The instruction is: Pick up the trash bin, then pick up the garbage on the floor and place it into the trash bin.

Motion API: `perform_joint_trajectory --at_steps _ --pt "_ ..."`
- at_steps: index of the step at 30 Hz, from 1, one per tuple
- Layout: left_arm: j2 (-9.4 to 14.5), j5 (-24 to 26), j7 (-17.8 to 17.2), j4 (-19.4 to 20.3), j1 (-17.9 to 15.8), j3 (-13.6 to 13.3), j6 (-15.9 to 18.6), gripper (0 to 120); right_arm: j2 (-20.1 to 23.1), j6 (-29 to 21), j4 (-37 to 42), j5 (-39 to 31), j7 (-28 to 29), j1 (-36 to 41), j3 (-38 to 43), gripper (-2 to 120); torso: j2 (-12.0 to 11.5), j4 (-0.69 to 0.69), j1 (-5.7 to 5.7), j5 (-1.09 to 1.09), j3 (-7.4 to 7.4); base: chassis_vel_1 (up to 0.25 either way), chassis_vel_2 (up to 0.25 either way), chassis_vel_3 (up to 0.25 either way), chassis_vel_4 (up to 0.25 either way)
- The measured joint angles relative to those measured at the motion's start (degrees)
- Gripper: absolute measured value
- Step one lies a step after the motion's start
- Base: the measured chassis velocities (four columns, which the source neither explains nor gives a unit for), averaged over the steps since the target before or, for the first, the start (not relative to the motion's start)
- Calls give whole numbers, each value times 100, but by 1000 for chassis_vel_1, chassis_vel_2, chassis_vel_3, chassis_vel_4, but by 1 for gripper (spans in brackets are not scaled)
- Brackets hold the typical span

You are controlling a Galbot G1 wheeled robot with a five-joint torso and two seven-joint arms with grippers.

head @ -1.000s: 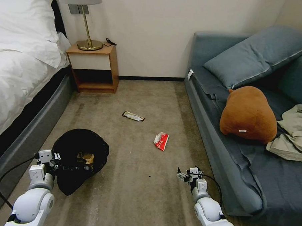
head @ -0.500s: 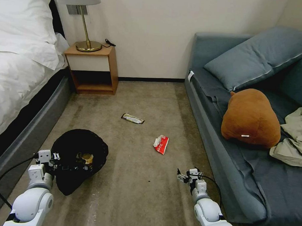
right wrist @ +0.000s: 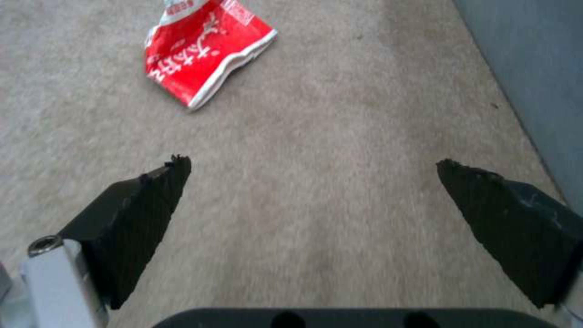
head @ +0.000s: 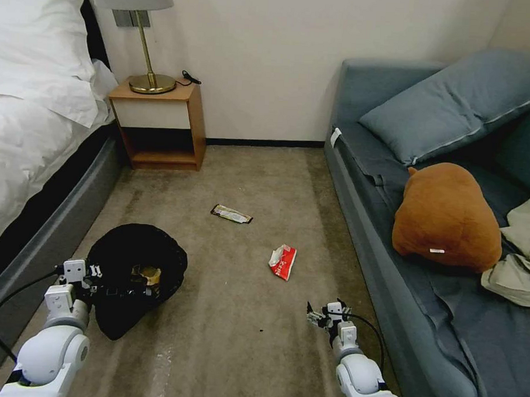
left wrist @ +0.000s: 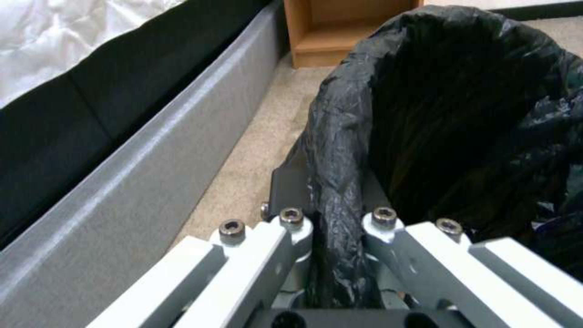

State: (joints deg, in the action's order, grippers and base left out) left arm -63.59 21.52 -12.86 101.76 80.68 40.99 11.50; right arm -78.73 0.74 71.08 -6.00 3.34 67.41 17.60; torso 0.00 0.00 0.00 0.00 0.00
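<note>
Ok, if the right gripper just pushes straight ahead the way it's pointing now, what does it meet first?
Probably bare carpet: the right gripper, open, points down and forward; the red-white packet lies ahead, off to one side.

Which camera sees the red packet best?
The right wrist view: the red-white packet is close, print visible, ahead of the open right gripper. The head view shows it small on the carpet.

**White arms, black fingers**

Glossy white rounded arm shells, blocky white wrists. Black cable looping off each wrist. Left hand [head: 106, 290]: white finger links, 4 hex socket screws. Right hand [right wrist: 309, 175]: 2 black wedge-shaped fingers [right wrist: 130, 214], rough-edged tips, 1 silver bolt.
</note>
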Motion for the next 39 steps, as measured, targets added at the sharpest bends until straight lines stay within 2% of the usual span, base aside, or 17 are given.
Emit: perform_joint_trajectory --at_steps 31,39 --pt "-14 -16 14 -142 32 -46 -82 3 -48 105 -158 157 -25 36 55 100 0 0 0 0 0 -97 102 97 -102" --pt "-4 -11 14 -157 20 -55 -85 3 88 69 -127 147 3 -66 -110 100 0 0 0 1 0 -104 117 109 -115"
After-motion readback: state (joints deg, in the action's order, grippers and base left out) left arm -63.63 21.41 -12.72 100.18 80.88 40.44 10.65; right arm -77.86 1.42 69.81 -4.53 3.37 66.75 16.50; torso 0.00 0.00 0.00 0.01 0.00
